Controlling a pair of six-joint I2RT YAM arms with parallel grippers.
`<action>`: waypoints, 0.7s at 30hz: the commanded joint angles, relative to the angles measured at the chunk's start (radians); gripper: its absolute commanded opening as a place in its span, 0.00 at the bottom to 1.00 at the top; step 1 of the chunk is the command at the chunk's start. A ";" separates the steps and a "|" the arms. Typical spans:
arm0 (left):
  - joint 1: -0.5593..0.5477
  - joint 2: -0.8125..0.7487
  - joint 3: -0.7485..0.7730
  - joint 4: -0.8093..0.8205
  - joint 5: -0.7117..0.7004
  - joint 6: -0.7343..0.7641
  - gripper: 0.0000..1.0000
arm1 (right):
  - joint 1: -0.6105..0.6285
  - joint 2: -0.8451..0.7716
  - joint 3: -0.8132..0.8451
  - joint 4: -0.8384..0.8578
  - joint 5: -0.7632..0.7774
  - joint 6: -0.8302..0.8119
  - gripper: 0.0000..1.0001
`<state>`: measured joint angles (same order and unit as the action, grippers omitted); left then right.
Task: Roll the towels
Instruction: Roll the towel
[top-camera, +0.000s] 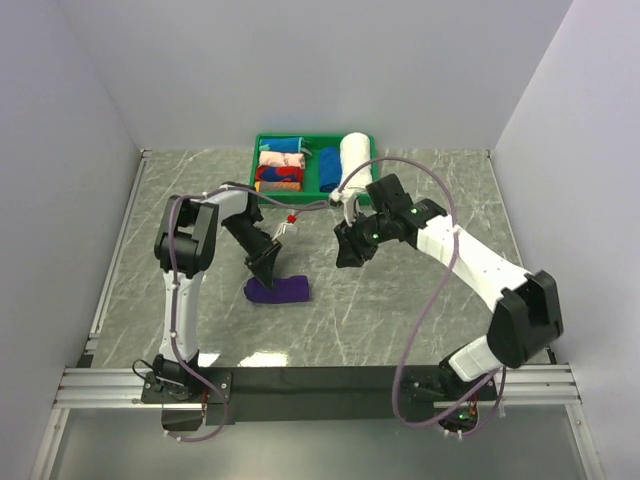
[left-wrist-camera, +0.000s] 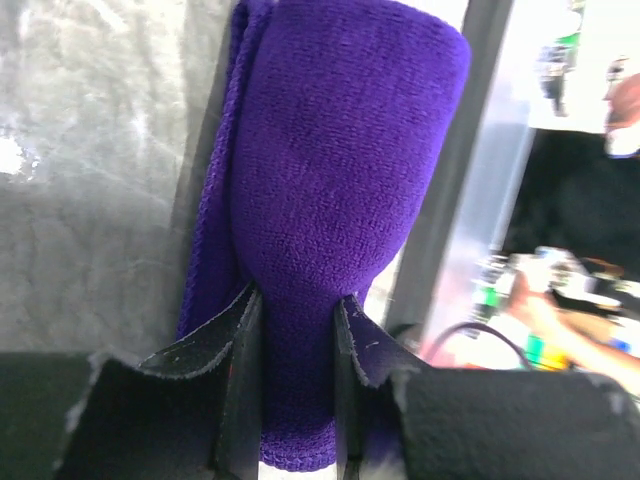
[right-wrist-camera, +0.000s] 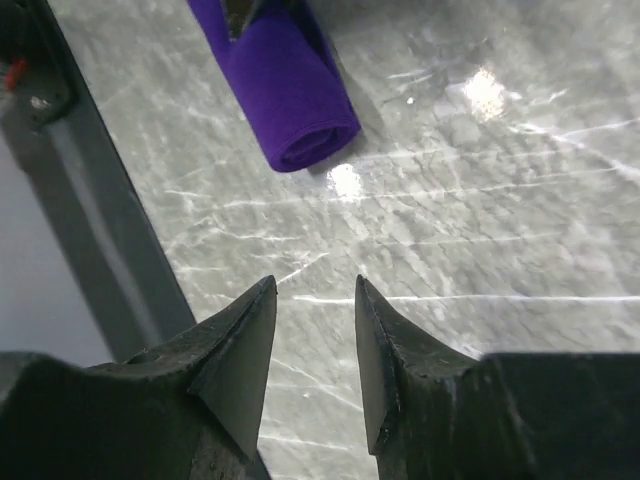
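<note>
Left wrist: one purple towel (left-wrist-camera: 340, 180) (seemingly rolled) pinched in the left pincer (left-wrist-camera: 297, 305); right pincer (right-wrist-camera: 315, 290) narrowly parted.

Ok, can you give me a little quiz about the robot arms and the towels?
1. True or false: the right gripper is holding a towel.
2. Pick one. Where is the green bin?
A. beside the arm bases
B. at the far edge of the table
C. under the right arm's wrist
3. Fill the gap: the left gripper is pinching a rolled ____ towel.

Key
1. False: its jaws are apart, with nothing between them.
2. B
3. purple: it is the purple towel.
</note>
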<state>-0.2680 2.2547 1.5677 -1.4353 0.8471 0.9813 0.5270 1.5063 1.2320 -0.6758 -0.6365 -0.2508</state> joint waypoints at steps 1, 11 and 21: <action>0.007 0.127 0.080 0.104 -0.157 0.027 0.07 | 0.073 -0.090 -0.040 0.070 0.148 -0.057 0.44; 0.006 0.221 0.121 0.084 -0.171 -0.003 0.09 | 0.422 0.038 0.040 0.108 0.518 -0.176 0.74; 0.004 0.213 0.078 0.095 -0.137 0.020 0.14 | 0.584 0.241 0.018 0.363 0.604 -0.355 0.76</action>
<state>-0.2554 2.4130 1.6772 -1.5936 0.8829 0.9298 1.0958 1.7164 1.2541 -0.4423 -0.0933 -0.5179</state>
